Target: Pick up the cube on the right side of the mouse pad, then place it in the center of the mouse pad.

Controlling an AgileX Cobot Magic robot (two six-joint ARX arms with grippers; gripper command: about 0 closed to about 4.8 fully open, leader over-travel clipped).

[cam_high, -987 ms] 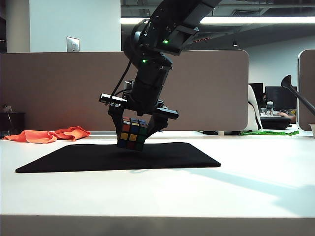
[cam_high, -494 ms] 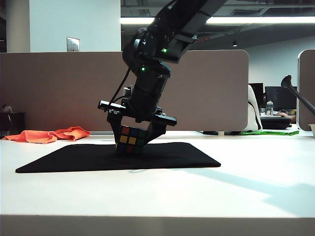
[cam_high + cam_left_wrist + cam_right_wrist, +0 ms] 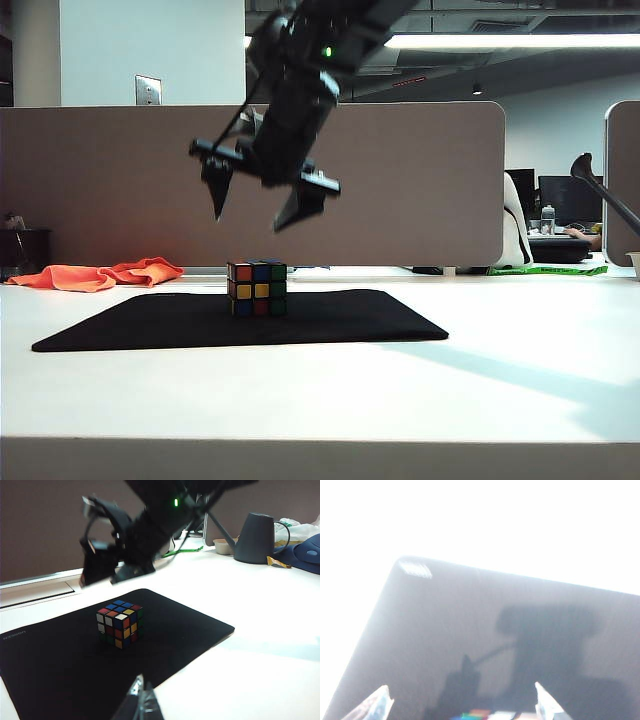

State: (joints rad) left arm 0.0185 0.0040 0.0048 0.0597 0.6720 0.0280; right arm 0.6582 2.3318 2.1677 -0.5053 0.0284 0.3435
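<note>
The cube (image 3: 257,288) stands alone near the middle of the mouse pad (image 3: 370,318), black mat bare on every side out to its edges, with white surface (image 3: 480,390) beyond. The right hand (image 3: 262,208) hangs above the cube with open air between them, tilted, its fingers spread and released. The left hand (image 3: 140,702) shows only fingertips at the pad's near edge, so its state cannot be told.

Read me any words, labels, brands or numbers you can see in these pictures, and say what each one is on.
Small pale print near one corner of the mouse pad: too small and blurred to read.
Pale patch at a corner of the mouse pad in the right wrist view: blurred, unreadable.
The cube: plain colour stickers, no text.
The right gripper, open above the cube: no readable marking.
</note>
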